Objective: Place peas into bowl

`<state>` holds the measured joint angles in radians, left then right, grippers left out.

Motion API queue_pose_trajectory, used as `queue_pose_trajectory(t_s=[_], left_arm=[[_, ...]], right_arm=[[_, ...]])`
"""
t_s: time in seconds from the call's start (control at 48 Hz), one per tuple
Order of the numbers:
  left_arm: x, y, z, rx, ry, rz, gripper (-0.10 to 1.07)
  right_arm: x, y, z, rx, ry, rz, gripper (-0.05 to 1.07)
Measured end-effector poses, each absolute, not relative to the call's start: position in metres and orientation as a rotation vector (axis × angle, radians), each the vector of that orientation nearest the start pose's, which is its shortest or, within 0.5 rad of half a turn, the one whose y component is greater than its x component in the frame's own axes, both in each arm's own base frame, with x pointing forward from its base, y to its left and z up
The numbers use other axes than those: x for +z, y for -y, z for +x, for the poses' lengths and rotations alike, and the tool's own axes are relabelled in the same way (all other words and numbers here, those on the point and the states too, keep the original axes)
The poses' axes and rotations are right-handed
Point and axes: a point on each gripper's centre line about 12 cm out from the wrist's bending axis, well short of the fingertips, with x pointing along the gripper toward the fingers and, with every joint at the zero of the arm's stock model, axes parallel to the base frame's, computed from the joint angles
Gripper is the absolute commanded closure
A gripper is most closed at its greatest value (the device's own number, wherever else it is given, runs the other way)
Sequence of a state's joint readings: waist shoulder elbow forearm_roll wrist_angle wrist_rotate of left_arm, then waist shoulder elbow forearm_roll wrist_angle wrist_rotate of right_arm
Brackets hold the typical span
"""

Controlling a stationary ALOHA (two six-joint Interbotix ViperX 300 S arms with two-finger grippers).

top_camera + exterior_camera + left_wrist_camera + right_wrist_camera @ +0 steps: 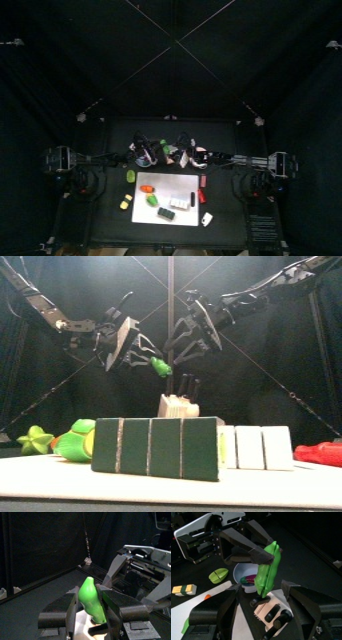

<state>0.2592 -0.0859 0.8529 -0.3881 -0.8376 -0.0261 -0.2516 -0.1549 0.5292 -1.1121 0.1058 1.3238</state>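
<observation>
The peas are a green pod [90,602] held high over the table, with my left gripper [91,594] shut on its upper end. In the front view the pea pod [159,364] hangs at the tip of the left gripper [139,354], and the right gripper [189,342] faces it closely. My right gripper [261,588] stands open, its jaws on either side of the pod [266,569] without touching it. The bowl [240,573], white and blue with coloured pieces inside, sits on the table below the pod.
A dark green striped box [156,446] and a white striped block [254,446] stand at the front edge. Behind them is a white knife block [178,404]. Green toy fruit [75,441] lies front left, a red piece [318,453] front right. A white mat [167,188] covers the table's middle.
</observation>
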Motion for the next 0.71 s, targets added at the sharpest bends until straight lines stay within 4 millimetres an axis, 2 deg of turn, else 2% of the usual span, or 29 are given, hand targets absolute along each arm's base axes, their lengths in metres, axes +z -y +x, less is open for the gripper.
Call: queue_pose_trajectory(t_s=[0.208,0.417,0.708], left_arm=[[0.219,-0.123,0.324,0.536,0.083,-0.267,0.26],[0.215,-0.116,0.29,0.504,0.034,-0.216,0.26],[0.207,-0.103,0.255,0.473,-0.087,-0.214,0.26]], right_arm=[[0.277,0.103,0.376,-0.374,-0.381,0.248,0.07],[0.261,0.101,0.367,-0.399,-0.421,0.293,0.07],[0.261,0.102,0.366,-0.404,-0.421,0.307,0.07]])
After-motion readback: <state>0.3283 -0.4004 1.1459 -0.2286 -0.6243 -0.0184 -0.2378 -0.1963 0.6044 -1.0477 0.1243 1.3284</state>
